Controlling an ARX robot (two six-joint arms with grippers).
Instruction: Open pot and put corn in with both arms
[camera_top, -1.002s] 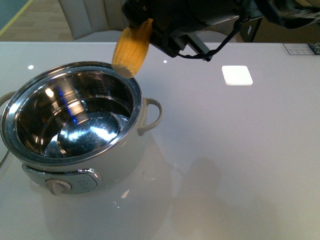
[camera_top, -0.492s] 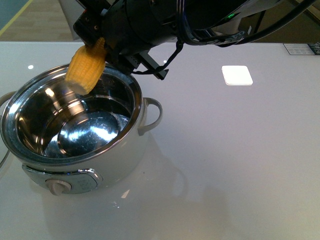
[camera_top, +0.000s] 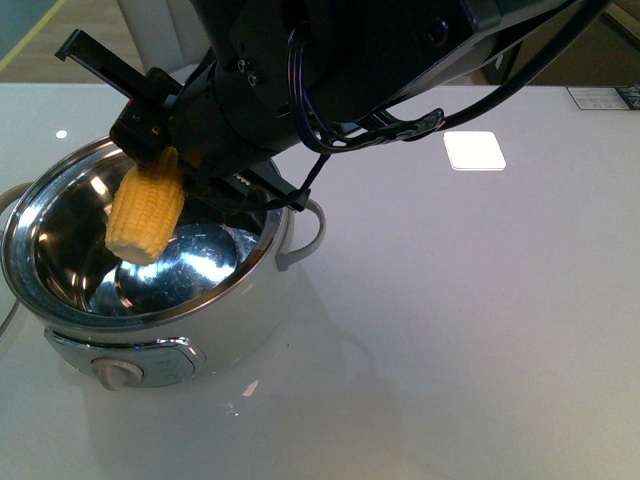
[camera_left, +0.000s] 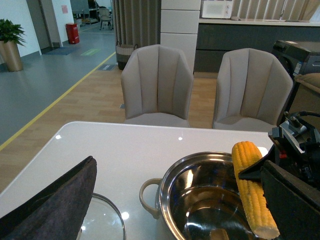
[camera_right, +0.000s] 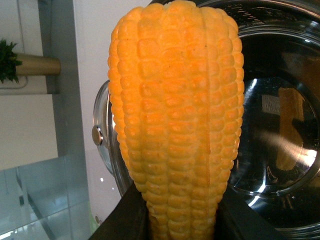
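right gripper (camera_top: 160, 160) clenched on the corn (camera_top: 146, 212), gripping its upper end, cob hangs down from the claw, slightly tilted, blunt end lowest. below the claw: the pot (camera_top: 150, 275) open, shiny steel inside, nothing in it. cob tip is past the rim line and over the bowl, not touching the bottom from what shows. front dial (camera_top: 118, 373) on the pot side nearest the camera, loop handle (camera_top: 305, 228) on the side under the arm. glass lid (camera_left: 100, 222) is off, seen in left wrist view lying on the table beside the pot, dark left gripper (camera_left: 52, 200) over it, can't tell whether it grips the lid or is released. step in hand: lowering corn into pot. to do it well, I'd say keep the cob centred under the claw, clear of the rim, go down till the end is near the steel floor, then release so it doesn't bounce out or clang. arm body is close over the far rim, watch that contact
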